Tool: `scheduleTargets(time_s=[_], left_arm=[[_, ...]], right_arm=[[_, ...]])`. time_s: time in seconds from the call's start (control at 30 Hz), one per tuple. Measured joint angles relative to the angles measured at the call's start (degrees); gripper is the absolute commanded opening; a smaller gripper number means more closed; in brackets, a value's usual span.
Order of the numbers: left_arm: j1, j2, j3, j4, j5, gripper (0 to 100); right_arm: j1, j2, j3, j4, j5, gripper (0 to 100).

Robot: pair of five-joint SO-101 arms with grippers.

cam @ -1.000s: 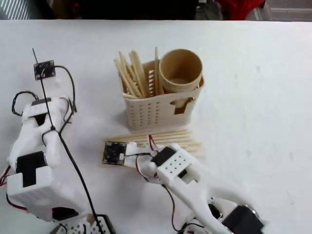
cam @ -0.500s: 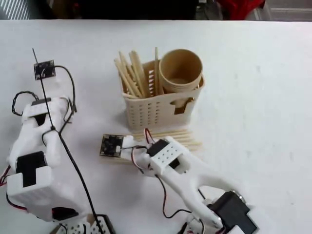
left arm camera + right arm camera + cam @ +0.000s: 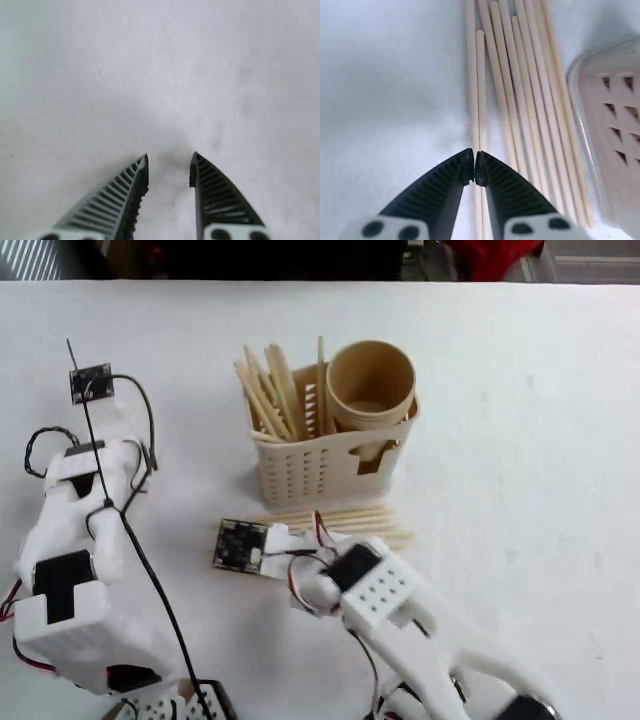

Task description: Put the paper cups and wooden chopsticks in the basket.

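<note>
Judging by the basket (image 3: 320,475), the task was well along: paper cups (image 3: 370,380) and standing chopsticks (image 3: 270,400) were inside. Loose chopsticks (image 3: 520,100), yet to go in, lay just ahead of the right jaws, which were pinched nearly closed over the outermost one. Left jaws stood apart, holding nothing.

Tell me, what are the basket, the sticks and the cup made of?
Basket: probably cream plastic, matte, with moulded rows of holes. Chopsticks: pale bare wood, it seems, thin and round. Cup: likely brown paper, with a thin rolled rim.
</note>
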State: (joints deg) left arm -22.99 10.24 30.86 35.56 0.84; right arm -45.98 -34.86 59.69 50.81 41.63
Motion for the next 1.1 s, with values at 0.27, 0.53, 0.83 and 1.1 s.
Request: scheduleTargets(time_s=[0.27, 0.53, 0.83, 1.1], left_arm=[[0.0, 0.0, 0.0, 0.0, 0.0, 15], [0.0, 0.0, 0.0, 0.0, 0.0, 15], [0.0, 0.0, 0.0, 0.0, 0.0, 15], [0.0, 0.0, 0.0, 0.0, 0.0, 15]], right_arm=[[-0.1, -2.8, 1.6, -1.7, 0.0, 14.6], [-0.1, 10.9, -1.5, -7.9, -0.3, 16.2], [-2.4, 23.8, -6.4, -9.8, -0.3, 15.6], [-1.9, 27.1, -8.7, -11.3, -0.3, 2.4]])
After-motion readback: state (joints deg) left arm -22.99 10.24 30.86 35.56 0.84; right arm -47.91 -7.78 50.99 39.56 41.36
